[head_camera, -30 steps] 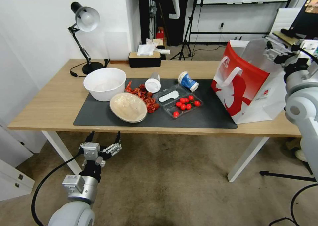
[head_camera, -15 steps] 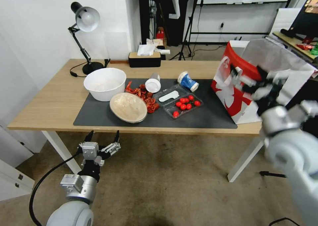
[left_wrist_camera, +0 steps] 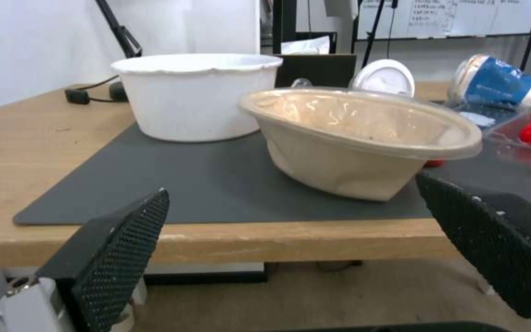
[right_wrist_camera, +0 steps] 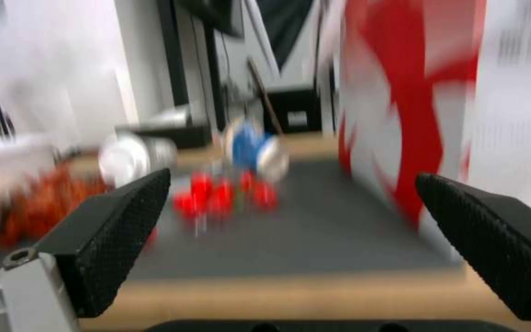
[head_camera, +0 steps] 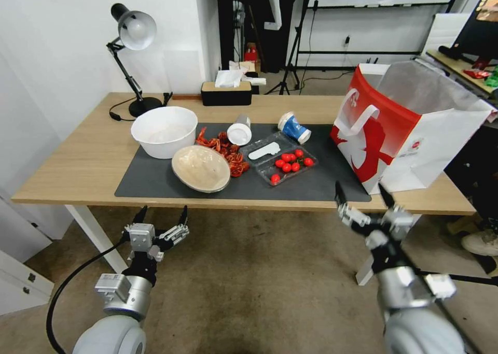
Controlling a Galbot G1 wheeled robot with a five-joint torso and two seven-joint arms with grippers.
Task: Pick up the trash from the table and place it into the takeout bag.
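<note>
Both arms hang below the near edge of the table (head_camera: pixel 78 162), each with jaws spread wide and holding nothing: the left gripper (head_camera: pixel 162 215) at about 7 o'clock from the shallow beige bowl (head_camera: pixel 201 167), the right gripper (head_camera: pixel 363 194) at roughly 7 o'clock from the takeout bag (head_camera: pixel 394 131). On the dark mat (head_camera: pixel 155 180) lie the white cup (head_camera: pixel 240 130) and the blue-and-white paper cup (head_camera: pixel 294 127) (both tipped on their sides), at 1 and 2 o'clock from the bowl; the bag stands upright at 3 o'clock.
</note>
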